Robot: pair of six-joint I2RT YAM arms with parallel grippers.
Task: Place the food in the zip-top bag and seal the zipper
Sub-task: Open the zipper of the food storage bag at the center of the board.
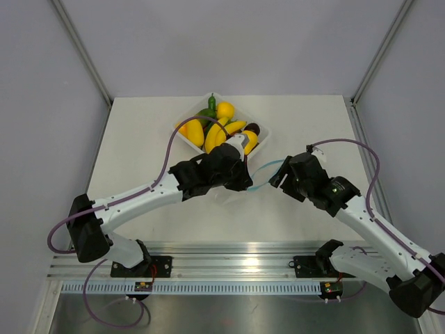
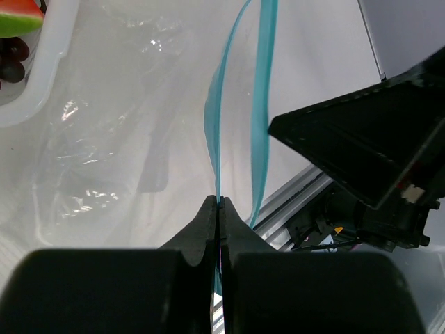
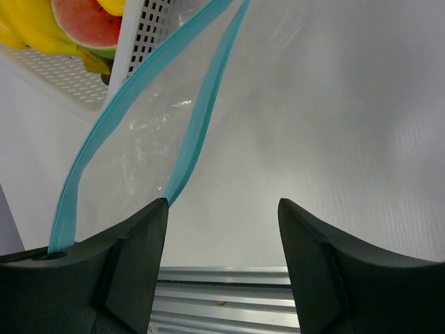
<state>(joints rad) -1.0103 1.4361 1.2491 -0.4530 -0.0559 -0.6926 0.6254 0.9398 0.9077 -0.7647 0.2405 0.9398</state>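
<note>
The food (image 1: pixel 221 129) lies in a white tray (image 1: pixel 182 136) at the back of the table: yellow fruits and bananas (image 3: pixel 28 31). The zip-top bag (image 2: pixel 118 139) is clear and crinkly, and its mouth gapes. Its light-blue zipper (image 2: pixel 263 104) splits into two strips. My left gripper (image 2: pixel 220 202) is shut on one strip (image 2: pixel 213 125) right at its tips. My right gripper (image 3: pixel 222 205) stands open on the other side of the mouth. The zipper (image 3: pixel 201 115) runs past its left finger (image 3: pixel 149 229), with nothing between the fingers. From above, the zipper (image 1: pixel 267 170) spans between the left gripper (image 1: pixel 247 182) and the right gripper (image 1: pixel 277 179).
A green pepper (image 1: pixel 208 111) and a watermelon slice (image 3: pixel 87 21) share the tray with the yellow pieces. The tray's perforated wall (image 3: pixel 149 28) stands just beyond the bag. An aluminium rail (image 3: pixel 222 292) runs along the near table edge. Grey walls enclose the table.
</note>
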